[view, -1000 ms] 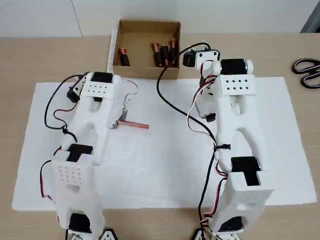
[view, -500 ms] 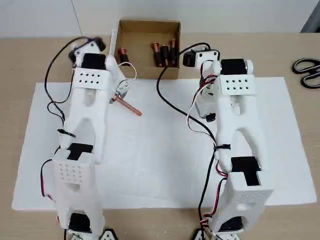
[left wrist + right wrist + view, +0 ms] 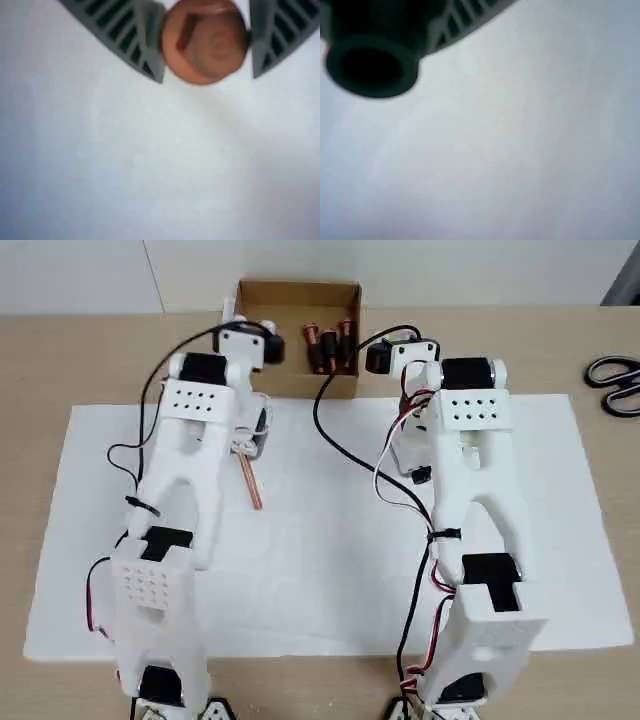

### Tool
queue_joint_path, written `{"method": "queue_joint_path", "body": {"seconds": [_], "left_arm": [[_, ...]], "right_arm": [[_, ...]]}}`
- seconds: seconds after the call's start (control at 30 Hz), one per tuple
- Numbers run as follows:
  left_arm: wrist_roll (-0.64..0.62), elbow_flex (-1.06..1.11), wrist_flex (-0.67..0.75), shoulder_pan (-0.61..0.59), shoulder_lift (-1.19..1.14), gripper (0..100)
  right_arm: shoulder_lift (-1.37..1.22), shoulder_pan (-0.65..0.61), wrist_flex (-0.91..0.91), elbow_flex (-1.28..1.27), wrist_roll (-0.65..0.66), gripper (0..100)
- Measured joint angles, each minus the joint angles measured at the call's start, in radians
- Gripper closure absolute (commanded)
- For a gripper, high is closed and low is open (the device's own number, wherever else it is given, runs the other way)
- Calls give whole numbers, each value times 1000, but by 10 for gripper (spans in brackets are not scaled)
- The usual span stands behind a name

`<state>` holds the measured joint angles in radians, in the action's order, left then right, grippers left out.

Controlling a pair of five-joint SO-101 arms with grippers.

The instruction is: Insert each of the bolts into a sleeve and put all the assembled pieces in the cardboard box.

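Note:
My left gripper [image 3: 243,446] is shut on a copper bolt [image 3: 249,480], which slants down toward the white sheet [image 3: 320,560] just in front of the cardboard box [image 3: 296,290]. In the left wrist view the bolt [image 3: 204,42] points straight at the camera, pinched between the grey fingers [image 3: 127,32]. My right gripper [image 3: 385,45] holds a black sleeve [image 3: 372,67] with its open bore facing the camera, low over the sheet. The right arm [image 3: 470,410] stands right of the box. Several assembled bolt-and-sleeve pieces [image 3: 328,345] lie inside the box.
Black scissors [image 3: 615,380] lie on the wooden table at the far right. The white sheet covers the table between the two arms. Cables [image 3: 340,440] loop from the right arm across the sheet's middle.
My left arm swung toward the box and then rightward with the bolt; the bolt turned from lying sideways to pointing down toward me. The right arm stayed still.

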<state>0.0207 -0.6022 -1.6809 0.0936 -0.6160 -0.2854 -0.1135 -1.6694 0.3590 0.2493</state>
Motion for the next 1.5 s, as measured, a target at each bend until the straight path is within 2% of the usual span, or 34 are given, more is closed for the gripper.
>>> {"method": "queue_joint_path", "body": {"seconds": [0.17,0.53,0.93,1.17,1.4,1.5], "left_arm": [[12,54,43,5,2,851],[11,60,44,5,2,826],[-258,66,81,8,2,829],[-285,97,140,51,-35,830],[-311,97,141,55,-94,831],[-315,97,158,55,-95,857]], "right_arm": [[0,0,0,0,0,970],[0,0,0,0,0,970],[0,0,0,0,0,970],[0,0,0,0,0,970],[0,0,0,0,0,970],[0,0,0,0,0,970]]}}
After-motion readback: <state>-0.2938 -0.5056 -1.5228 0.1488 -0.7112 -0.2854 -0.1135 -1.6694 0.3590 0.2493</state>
